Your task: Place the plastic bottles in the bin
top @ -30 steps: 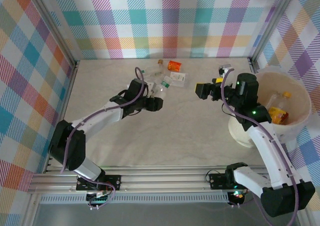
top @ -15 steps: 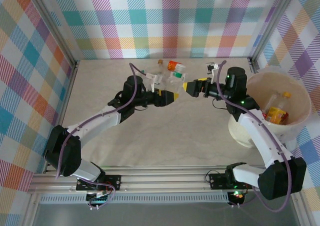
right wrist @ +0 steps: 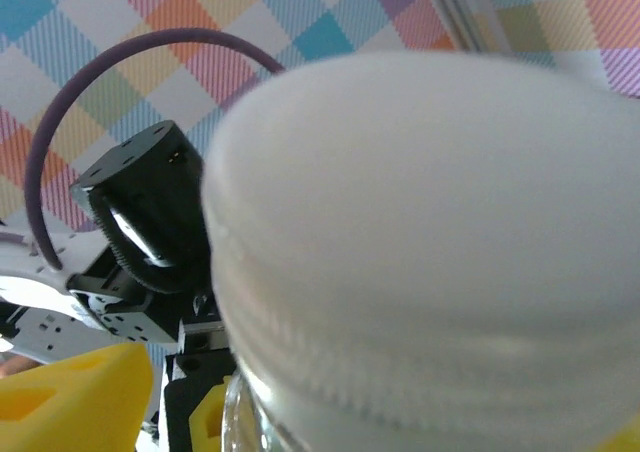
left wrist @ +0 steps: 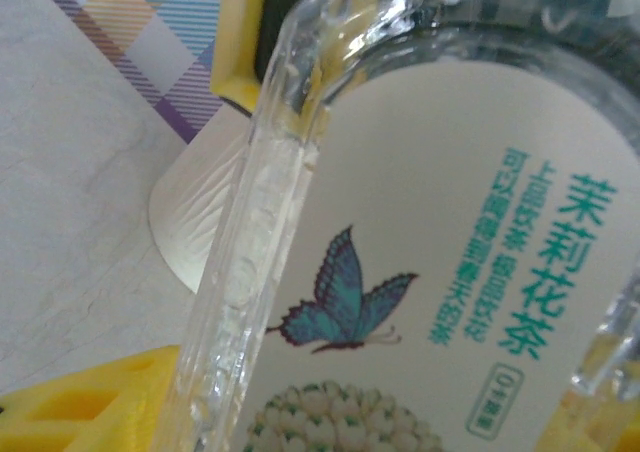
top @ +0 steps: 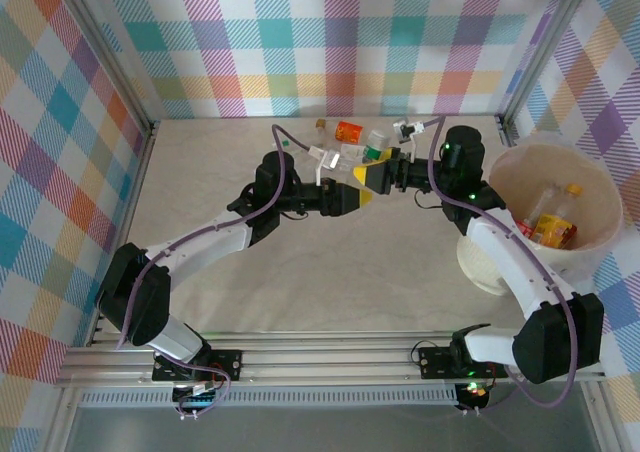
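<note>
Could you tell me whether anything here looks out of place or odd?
Nothing looks spilled or broken. One oddity: the left gripper holds a clear bottle with a butterfly label over the middle of the table, and the right gripper is nose to nose with it, jaws either side of the white cap, away from the bin.

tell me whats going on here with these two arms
The two arms meet over the middle of the table. The left gripper holds a clear bottle with a butterfly label, and the right gripper is up against its white cap; whether it grips yet is unclear. It looks like a handover. Some bottles lie in the bin, other bottles at the table's far edge.
</note>
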`<action>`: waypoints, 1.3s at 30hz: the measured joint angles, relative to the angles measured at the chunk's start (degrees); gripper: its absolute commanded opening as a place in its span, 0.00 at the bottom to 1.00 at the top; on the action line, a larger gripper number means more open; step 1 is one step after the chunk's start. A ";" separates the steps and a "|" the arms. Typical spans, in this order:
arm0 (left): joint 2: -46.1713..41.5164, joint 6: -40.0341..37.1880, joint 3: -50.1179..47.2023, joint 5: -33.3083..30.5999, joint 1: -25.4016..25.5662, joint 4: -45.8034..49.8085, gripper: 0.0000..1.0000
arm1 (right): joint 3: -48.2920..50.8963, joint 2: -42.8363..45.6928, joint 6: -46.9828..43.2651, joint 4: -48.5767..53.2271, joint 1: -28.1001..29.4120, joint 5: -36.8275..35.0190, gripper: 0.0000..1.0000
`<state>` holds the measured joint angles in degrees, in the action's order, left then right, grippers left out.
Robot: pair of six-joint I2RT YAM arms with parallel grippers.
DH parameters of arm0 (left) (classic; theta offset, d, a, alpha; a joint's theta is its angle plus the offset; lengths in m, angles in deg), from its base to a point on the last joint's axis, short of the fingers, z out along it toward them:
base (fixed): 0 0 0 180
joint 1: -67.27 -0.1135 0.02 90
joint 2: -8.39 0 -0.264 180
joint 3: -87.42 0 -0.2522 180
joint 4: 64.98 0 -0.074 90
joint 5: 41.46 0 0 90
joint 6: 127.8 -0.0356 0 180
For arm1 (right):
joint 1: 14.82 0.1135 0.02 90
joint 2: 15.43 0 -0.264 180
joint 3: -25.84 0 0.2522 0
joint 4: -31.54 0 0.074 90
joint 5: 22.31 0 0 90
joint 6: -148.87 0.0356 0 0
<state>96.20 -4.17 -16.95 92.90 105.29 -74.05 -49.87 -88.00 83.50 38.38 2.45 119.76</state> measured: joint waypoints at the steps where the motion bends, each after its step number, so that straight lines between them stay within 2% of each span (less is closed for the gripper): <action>1: 0.00 0.15 0.07 0.17 0.00 -0.26 0.47 | -0.15 -0.02 0.02 0.02 0.00 0.44 0.82; 5: 0.55 1.14 0.61 1.55 0.11 -1.44 0.47 | -0.33 -0.04 -1.09 0.55 -0.20 0.26 0.62; 10: 1.46 2.34 1.75 3.17 0.07 -1.95 0.48 | -0.79 -0.02 -2.91 1.88 -0.63 -0.28 0.44; 12: 1.73 2.58 1.95 3.17 0.04 -2.23 0.53 | -1.18 -0.02 -3.06 2.49 -0.70 -0.83 0.38; 13: 1.73 2.62 2.08 3.15 0.04 -2.21 0.60 | -1.29 0.04 -3.08 2.80 -0.70 -1.25 0.36; 16: 1.75 2.10 2.73 2.95 0.04 -1.11 0.84 | -1.46 0.46 -3.02 3.93 -0.63 -2.82 0.33; 19: 1.75 0.79 3.63 -0.17 0.15 1.38 0.96 | -2.25 1.01 -3.10 6.75 -0.17 -8.07 0.30; 26: 1.16 -4.66 3.63 -9.86 0.15 10.03 1.00 | -7.23 2.45 -7.69 19.50 0.22 -26.05 0.29; 32: -1.36 -6.54 1.62 -19.80 0.15 14.21 1.00 | -13.38 6.23 -13.64 28.22 0.17 -35.95 0.29; 39: -3.85 -6.75 -1.07 -31.08 0.15 16.79 1.00 | -18.40 10.34 -20.87 32.76 0.17 -47.39 0.30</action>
<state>92.36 -10.93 -18.02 61.82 105.44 -57.26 -68.27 -77.67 62.62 71.14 2.63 72.38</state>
